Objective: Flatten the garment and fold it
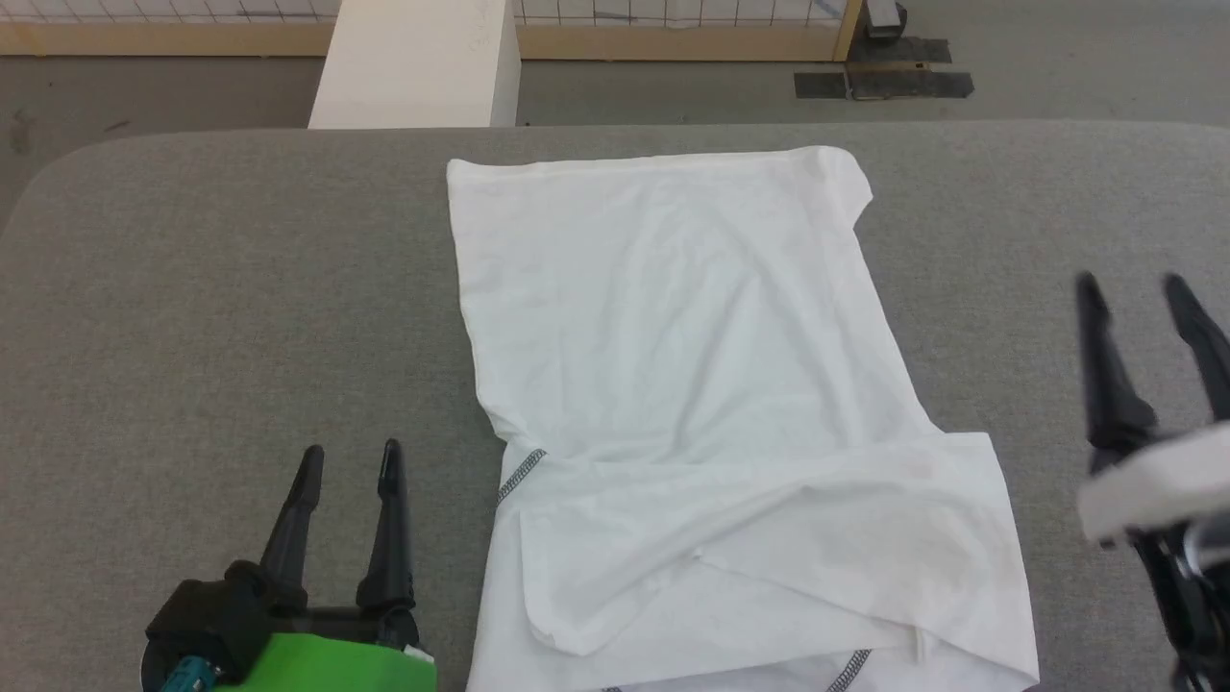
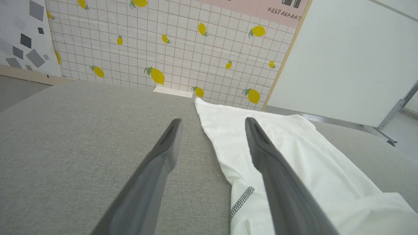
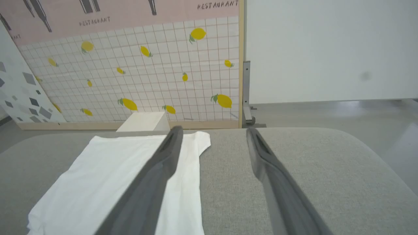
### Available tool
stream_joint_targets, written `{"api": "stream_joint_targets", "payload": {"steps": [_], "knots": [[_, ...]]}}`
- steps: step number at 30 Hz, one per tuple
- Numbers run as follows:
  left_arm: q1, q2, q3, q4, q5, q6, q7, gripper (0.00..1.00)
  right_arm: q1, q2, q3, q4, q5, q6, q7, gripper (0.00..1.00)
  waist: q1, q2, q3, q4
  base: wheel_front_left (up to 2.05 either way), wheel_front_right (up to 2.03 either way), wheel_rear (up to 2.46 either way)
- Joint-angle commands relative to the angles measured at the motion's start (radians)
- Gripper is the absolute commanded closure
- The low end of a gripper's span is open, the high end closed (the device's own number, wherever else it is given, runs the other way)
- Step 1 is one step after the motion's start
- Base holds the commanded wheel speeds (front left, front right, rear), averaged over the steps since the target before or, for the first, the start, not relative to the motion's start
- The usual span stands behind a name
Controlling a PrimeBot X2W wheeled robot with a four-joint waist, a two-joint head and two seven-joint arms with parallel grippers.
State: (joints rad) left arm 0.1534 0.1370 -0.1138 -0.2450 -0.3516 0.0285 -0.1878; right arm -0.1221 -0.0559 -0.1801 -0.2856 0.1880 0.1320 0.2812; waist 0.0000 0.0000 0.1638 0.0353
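The garment [image 1: 692,384] lies spread on the middle of the grey worktop [image 1: 192,288]. It is thin white fabric in a long shape running away from the robot. Its far edge is straight and close to the worktop's far side, and the far right corner is rounded and slightly puckered. The far half is smooth, with only faint creases. Toward the robot the cloth widens, and a broad folded layer crosses it at a slant, leaving soft ridges and overlapping edges. A short run of dark grey zigzag stitching [image 1: 520,476] shows at the left edge where the fold begins. A second run [image 1: 849,670] shows at the bottom edge of the head view.

In the left wrist view the garment [image 2: 320,169] lies along the right side, with the stitching [image 2: 241,202] beside the right finger. In the right wrist view it [image 3: 107,163] covers the lower left.

The left gripper [image 1: 351,449] is just left of the garment's near part, over bare worktop. Its fingers are spread and hold nothing, and the gap shows plainly from its own wrist [image 2: 213,120]. The right gripper [image 1: 1130,282] is well right of the cloth and a little blurred. It too is released and empty [image 3: 214,129].

Beyond the worktop stand a rigid white box [image 1: 413,67], a lemon-printed grid panel [image 3: 147,81] and a plain white board [image 2: 352,58].
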Motion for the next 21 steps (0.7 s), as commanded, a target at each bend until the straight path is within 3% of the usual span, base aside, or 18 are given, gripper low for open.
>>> {"api": "stream_joint_targets", "payload": {"steps": [1,7,12,16,21], "knots": [[-0.004,0.004,-0.003,0.001,0.006,0.001,-0.008,0.0,0.048,0.004,-0.02,-0.023,0.003,-0.001,-0.03,0.0,0.0,0.0,0.007,-0.004,0.0,0.0,0.0],[-0.011,0.003,0.005,0.012,0.026,0.027,-0.021,0.0,0.185,0.005,-0.07,-0.017,0.089,-0.001,-0.159,0.0,0.0,0.0,0.027,-0.017,0.0,0.0,0.0],[-0.125,0.025,0.013,-0.021,0.035,0.027,0.02,0.0,0.186,0.005,-0.063,-0.017,0.106,-0.001,-0.204,0.0,0.0,0.0,0.074,-0.018,0.0,0.0,0.0],[-0.317,0.093,0.014,-0.034,0.064,0.007,0.133,0.0,0.158,0.006,-0.042,-0.036,0.103,-0.001,-0.212,0.0,0.0,0.0,0.138,-0.015,0.0,0.0,0.0],[-0.629,0.185,0.015,-0.006,0.053,-0.05,0.338,0.0,0.121,0.006,-0.021,-0.076,0.089,-0.001,-0.205,0.0,0.0,0.0,0.226,-0.018,0.0,0.0,0.0]]}}
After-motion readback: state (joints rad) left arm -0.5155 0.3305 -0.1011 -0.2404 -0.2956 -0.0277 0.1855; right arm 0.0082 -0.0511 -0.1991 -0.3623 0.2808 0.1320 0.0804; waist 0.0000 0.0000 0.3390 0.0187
